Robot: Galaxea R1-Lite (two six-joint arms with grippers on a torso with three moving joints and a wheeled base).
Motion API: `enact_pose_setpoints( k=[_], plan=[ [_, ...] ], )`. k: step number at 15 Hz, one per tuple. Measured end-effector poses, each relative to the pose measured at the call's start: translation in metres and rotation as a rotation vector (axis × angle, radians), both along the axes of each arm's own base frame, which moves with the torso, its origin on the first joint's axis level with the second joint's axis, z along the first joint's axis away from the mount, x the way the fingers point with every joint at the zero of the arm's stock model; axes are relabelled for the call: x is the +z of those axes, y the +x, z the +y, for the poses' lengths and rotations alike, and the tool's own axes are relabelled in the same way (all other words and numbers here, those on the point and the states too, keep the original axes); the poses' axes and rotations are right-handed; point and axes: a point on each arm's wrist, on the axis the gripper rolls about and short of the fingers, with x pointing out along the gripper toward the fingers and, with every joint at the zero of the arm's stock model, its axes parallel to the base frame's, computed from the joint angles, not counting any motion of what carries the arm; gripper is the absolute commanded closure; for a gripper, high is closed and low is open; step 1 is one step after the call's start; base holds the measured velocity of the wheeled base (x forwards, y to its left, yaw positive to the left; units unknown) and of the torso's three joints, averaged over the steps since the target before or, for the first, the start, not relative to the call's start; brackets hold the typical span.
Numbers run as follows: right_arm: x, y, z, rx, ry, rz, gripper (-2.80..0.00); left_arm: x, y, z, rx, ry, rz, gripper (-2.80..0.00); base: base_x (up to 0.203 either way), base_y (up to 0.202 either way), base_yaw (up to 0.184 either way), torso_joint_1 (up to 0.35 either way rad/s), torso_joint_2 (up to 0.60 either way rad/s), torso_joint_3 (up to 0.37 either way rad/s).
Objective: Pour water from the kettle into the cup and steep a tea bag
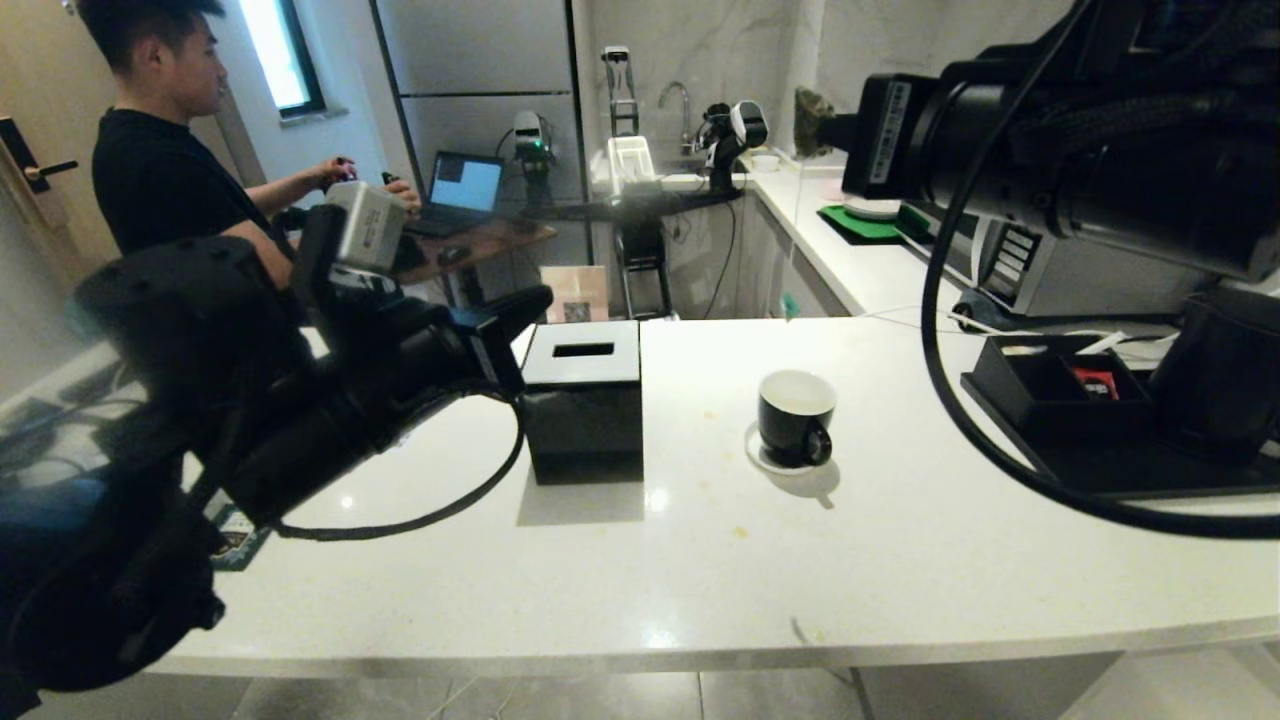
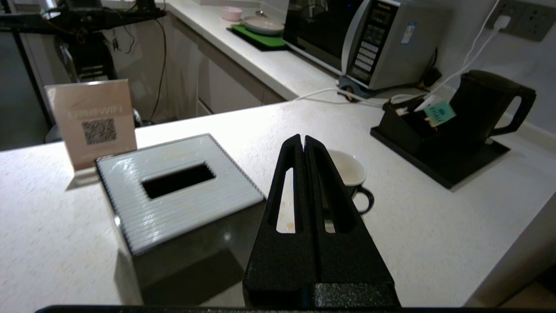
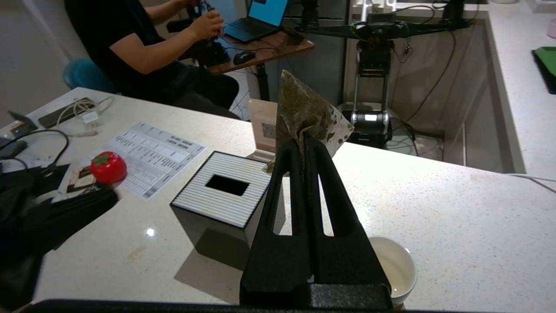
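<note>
The cup (image 3: 397,269), glossy black and white inside, sits below my right gripper (image 3: 305,141). It pinches a pyramid mesh tea bag (image 3: 304,115); my left gripper (image 2: 302,141) is closed, empty.

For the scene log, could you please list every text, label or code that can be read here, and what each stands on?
"WiFi", after some blurred characters: on the pink sign, above a QR code.
"Panasonic": faintly on the microwave, uncertain.
Microwave button labels: too small to read.
Green tag by the kettle: print blurred.
Printed sheet: too small.
Arm sticker: unreadable.
</note>
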Motion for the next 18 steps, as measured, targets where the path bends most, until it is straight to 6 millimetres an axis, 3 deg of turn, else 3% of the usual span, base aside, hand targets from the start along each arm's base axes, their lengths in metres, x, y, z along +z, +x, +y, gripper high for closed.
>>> enact_pose_setpoints(
  k=[8, 9, 18],
  plan=[
    [-0.002, 0.001, 0.001, 0.011, -0.006, 0.005, 0.0, -0.021, 0.02, -0.038, -0.133, 0.025, 0.031, 0.0, 0.0, 0.0, 0.0, 0.0, 0.0, 0.0],
    [-0.002, 0.0, 0.001, 0.011, -0.007, 0.004, 0.0, -0.02, 0.021, -0.042, -0.139, 0.023, 0.026, -2.8, 0.0, 0.0, 0.0, 0.0, 0.0, 0.0],
    [-0.003, 0.0, 0.004, 0.017, -0.012, 0.005, 0.0, -0.02, 0.024, -0.068, -0.181, 0.061, -0.037, -2.8, 0.0, 0.0, 0.0, 0.0, 0.0, 0.0]
  ],
)
